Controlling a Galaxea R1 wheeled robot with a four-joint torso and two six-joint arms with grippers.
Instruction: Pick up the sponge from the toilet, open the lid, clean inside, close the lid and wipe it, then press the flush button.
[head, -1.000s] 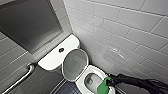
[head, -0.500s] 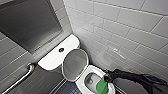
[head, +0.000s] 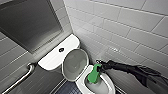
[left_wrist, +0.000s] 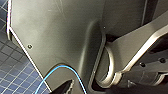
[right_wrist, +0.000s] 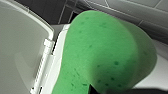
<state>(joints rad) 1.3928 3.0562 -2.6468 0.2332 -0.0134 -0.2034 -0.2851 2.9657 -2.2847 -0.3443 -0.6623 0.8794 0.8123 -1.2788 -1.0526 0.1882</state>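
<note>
The white oval lid (head: 75, 63) stands raised against the tank, its greyish inner face showing. My right arm reaches in from the right, and the right gripper (head: 100, 68) is shut on the upper end of the bright green sponge (head: 94, 75). The sponge hangs down into the open bowl (head: 110, 87), by its far rim. In the right wrist view the sponge (right_wrist: 105, 55) looms large beside the lid (right_wrist: 22, 45) and its hinge. The small dark flush button (head: 61, 49) sits in the middle of the white tank top (head: 53, 60).
A metal grab bar (head: 22, 77) runs along the left wall below a dark panel (head: 27, 22). A pale tiled wall (head: 125, 27) stands close on the toilet's right. The left wrist view has dark blue floor tiles (left_wrist: 15, 72) and a blue cable (left_wrist: 62, 68).
</note>
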